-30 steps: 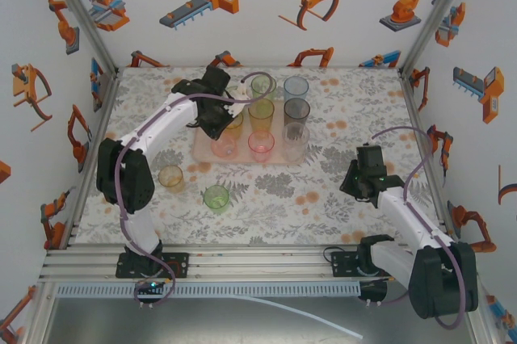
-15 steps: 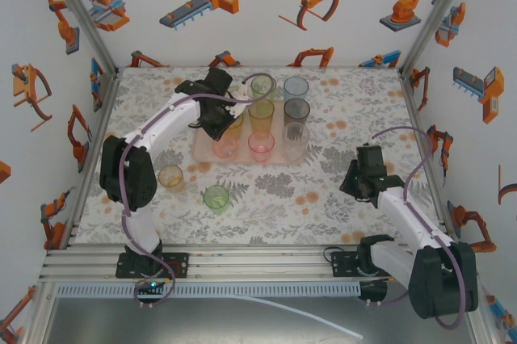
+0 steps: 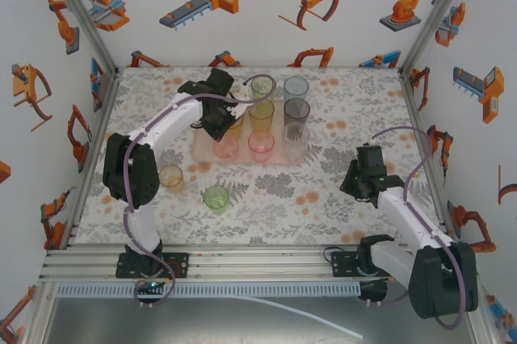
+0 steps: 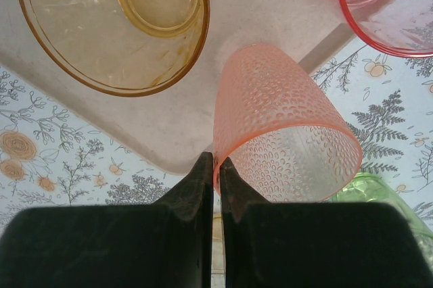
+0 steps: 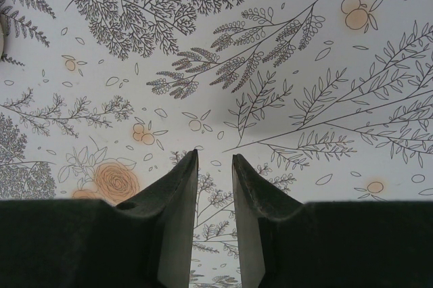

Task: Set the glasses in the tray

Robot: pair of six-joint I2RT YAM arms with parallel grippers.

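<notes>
From above, the pale pink tray [image 3: 240, 159] lies mid-way across the floral tabletop [image 3: 339, 215] and holds most of the glasses [image 3: 296, 110] upright in rows: green, blue, amber, grey, clear and pink. An amber glass [image 3: 170, 177] and a green glass [image 3: 215, 197] stand off the tray on the tabletop, near its left front corner. The left gripper [image 3: 221, 130] reaches over the tray's left side and partly hides the glasses beneath it. The right gripper [image 3: 355, 181] hangs over bare tabletop, well apart from the tray. At the left wrist, the jaws are closed on the rim of an orange dimpled glass [image 4: 277, 119] whose base is over the tray's corner; whether it rests there is unclear. A second amber glass [image 4: 111, 24] and a pink glass [image 4: 385, 4], both empty, are cut off by the frame. At the right wrist, the jaws stand slightly apart, with nothing between them.
</notes>
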